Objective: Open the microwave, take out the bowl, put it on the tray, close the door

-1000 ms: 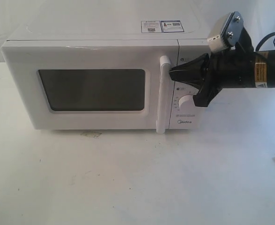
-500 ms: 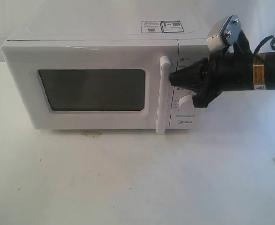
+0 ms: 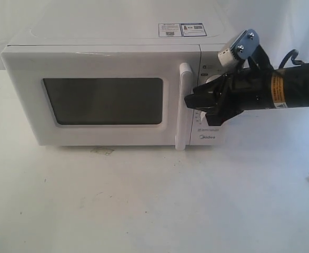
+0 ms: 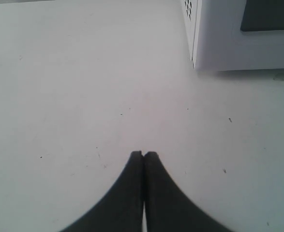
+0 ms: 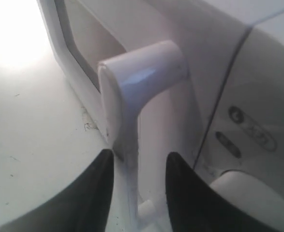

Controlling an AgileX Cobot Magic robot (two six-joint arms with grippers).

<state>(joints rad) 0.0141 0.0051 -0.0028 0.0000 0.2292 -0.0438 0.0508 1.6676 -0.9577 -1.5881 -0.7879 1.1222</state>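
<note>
Your right gripper (image 5: pixel 139 157) is spread open and holds nothing. The handle (image 5: pixel 132 96) stands between its fingers with a gap on each side. That bar looks stiff, smooth and probably slick, so clamp around its middle and pull squarely. Just beyond it the door (image 3: pixel 91 63) sits shut. Expect the latch to resist, and the microwave (image 3: pixel 117 31) may slide. Its dark window hides the bowl. Your left gripper (image 4: pixel 143 155) is pinched closed and empty over the table (image 4: pixel 59 72).
</note>
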